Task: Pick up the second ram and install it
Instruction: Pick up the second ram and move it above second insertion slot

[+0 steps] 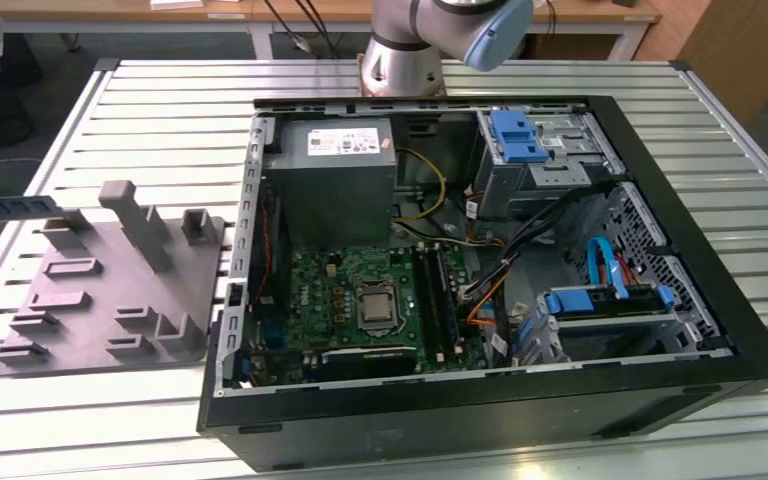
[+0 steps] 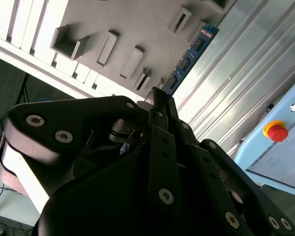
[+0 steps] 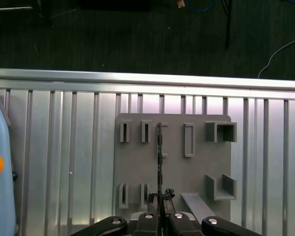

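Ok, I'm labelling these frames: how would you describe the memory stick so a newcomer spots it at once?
Start from the grey plastic tray on the slatted metal table. In the first wrist view, the second ram is the thin dark bar reaching out from the claw over the tray's middle. Unlike the tray's grey blocks, it is dark, long and blade-thin.

Ribbed metal table (image 1: 144, 100), brightly lit. Behind it in the exterior view, wooden desk (image 1: 317, 14) on white legs and a brown panel (image 1: 744, 45). In the first wrist view, dark floor (image 3: 113, 39) beyond the table.
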Motion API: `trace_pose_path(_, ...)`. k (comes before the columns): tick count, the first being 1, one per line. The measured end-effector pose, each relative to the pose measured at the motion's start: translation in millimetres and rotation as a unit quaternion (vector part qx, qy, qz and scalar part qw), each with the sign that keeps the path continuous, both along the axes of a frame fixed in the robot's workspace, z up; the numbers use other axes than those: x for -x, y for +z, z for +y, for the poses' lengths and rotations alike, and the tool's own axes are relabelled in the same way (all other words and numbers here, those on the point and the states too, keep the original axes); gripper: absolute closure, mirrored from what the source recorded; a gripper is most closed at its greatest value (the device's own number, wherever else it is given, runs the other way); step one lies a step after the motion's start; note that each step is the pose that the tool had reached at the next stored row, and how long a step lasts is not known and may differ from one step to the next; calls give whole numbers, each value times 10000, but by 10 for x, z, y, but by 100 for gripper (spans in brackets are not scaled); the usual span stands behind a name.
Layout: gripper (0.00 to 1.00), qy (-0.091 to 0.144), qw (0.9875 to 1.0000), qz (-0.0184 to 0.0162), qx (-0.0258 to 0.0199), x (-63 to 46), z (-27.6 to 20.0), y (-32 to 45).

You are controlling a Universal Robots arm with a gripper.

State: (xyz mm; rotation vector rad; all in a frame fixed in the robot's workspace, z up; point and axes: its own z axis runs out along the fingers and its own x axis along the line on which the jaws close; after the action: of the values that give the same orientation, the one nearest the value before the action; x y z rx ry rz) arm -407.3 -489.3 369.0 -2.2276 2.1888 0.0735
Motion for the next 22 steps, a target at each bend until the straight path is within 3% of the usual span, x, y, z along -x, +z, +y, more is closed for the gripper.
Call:
trace_pose_path(9,86,0,10000,0,0,-2,0,10)
trace_pose_path(13,86,0,10000,0,0,-52,50,9)
trace_pose_path(17,86,0,10000,0,-1,-136,109,9)
trace_pose_path(22,86,0,10000,7,-1,-348,133,4)
